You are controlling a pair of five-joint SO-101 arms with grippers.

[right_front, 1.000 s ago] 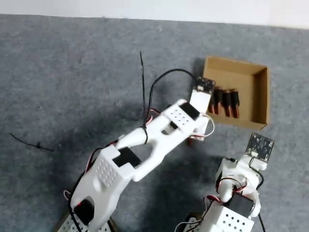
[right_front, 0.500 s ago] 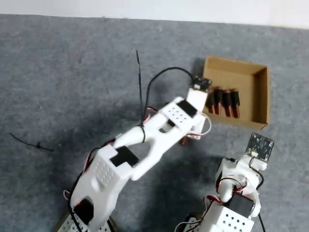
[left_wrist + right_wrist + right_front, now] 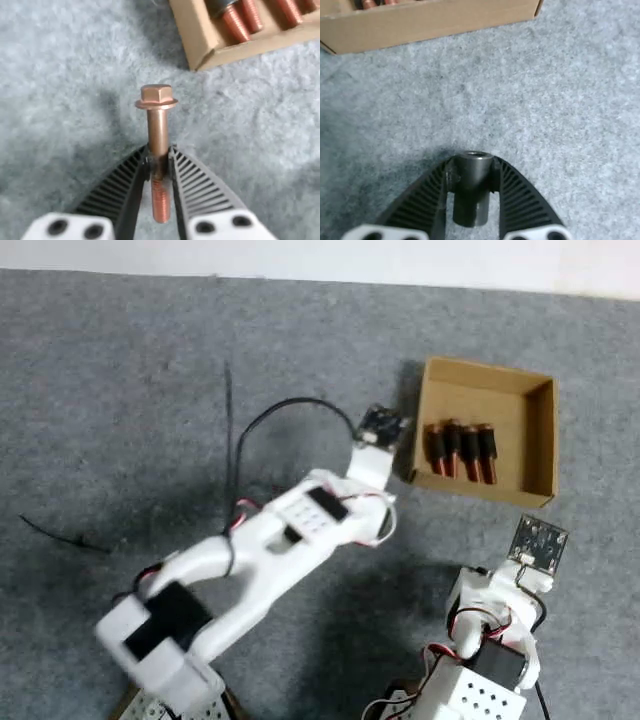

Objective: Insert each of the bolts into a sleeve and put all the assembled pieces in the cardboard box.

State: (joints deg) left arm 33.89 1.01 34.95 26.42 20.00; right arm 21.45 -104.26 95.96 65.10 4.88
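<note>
My left gripper is shut on a copper bolt, its hex head pointing away from the fingers, above the grey carpet just left of the cardboard box. In the high view that arm's wrist sits near the box's left wall. Several assembled bolt-and-sleeve pieces lie side by side in the box. My right gripper is shut on a dark sleeve, its open bore facing away, over carpet below the box. The right arm stands at the lower right.
Grey carpet covers the table. A thin black cable tie lies at the far left. The left arm's black cable loops above the carpet. Open carpet lies between the two arms and left of the box.
The left arm has drawn back to the left, away from the box's left wall, carrying the bolt. Its cable swung left with it. The right arm has stayed still.
</note>
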